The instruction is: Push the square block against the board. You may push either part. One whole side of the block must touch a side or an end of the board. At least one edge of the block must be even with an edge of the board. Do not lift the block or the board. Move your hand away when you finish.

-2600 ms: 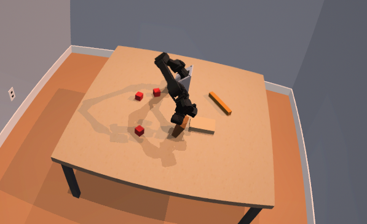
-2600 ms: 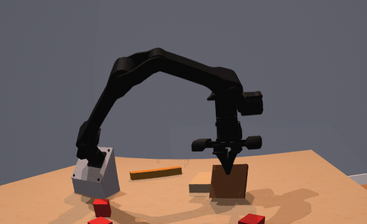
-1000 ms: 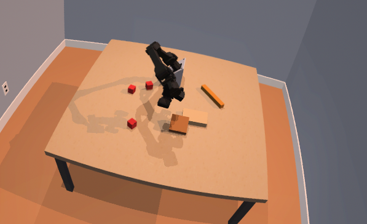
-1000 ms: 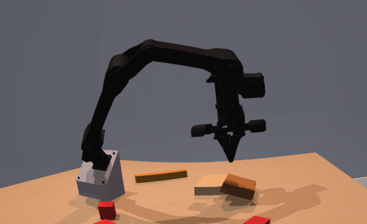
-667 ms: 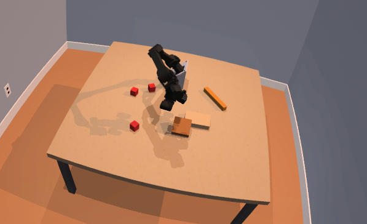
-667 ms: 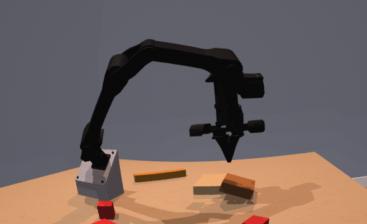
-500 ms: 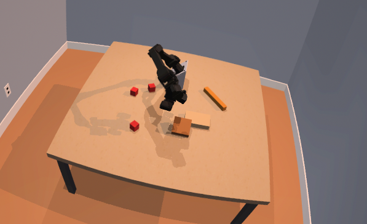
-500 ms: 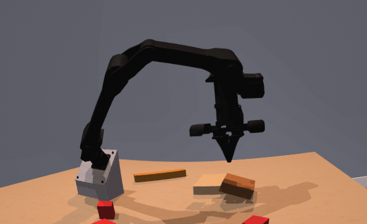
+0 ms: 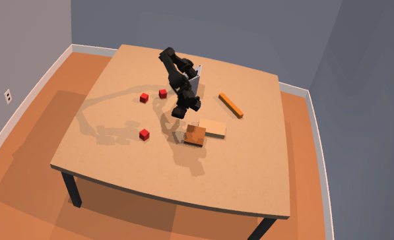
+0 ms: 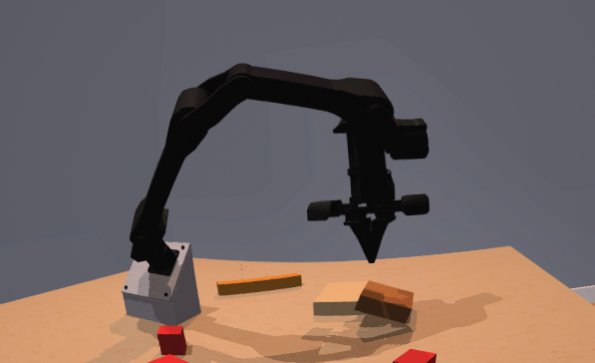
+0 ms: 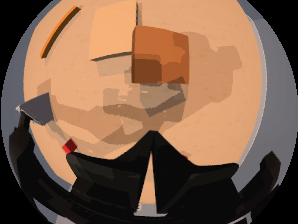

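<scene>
Jaws clenched on nothing hang above the square block [image 10: 385, 300], which touches the pale board [image 10: 337, 297] on the worktop [image 9: 234, 171]

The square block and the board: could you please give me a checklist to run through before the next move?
1. Jaws shut with nothing between them: ok; the gripper holds nothing.
2. Gripper off the parts: ok; it hangs above the block, touching neither part.
3. Block meets the board: ok; in the wrist view they touch along one side.
4. Whole side of the block in contact: not ok; the block sits shifted along the board, so part of its side sticks out past it.
5. One block edge even with a board edge: not ok; both ends are stepped.
6. Orange stick and nearest red cube out of the way: ok.
</scene>
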You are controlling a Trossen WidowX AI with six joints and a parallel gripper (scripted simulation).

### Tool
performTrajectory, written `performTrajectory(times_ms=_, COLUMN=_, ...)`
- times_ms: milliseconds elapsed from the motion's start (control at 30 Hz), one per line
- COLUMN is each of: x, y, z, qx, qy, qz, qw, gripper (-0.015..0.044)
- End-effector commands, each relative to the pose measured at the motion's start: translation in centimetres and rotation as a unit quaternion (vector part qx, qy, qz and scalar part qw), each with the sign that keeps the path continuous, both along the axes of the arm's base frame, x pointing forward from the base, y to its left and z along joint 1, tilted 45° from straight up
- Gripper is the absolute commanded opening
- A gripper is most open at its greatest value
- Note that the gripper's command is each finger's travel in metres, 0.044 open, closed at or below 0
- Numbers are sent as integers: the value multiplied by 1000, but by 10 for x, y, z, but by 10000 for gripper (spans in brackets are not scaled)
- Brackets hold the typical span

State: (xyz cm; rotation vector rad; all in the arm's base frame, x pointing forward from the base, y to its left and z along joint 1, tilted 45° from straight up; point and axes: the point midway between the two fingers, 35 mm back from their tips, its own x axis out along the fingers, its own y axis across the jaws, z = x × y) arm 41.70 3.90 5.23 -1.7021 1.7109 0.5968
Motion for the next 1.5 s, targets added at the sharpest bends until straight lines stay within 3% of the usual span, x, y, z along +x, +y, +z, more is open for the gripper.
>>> performTrajectory(times_ms=0, x=0, y=0, z=-1, qx=0, qy=-2, qz=-2, qw=1000, gripper=0)
performTrajectory(times_ms=633, x=11, y=40, z=-76, qx=18, qy=-219, qz=-225, qw=949, gripper=0)
performTrajectory(times_ms=1367, x=1, y=81, z=-173, qx=34, qy=-447, qz=-461, qw=766, gripper=0)
performTrajectory(times_ms=1467, x=0, y=82, z=-176, qx=34, qy=-453, qz=-467, qw=758, gripper=0)
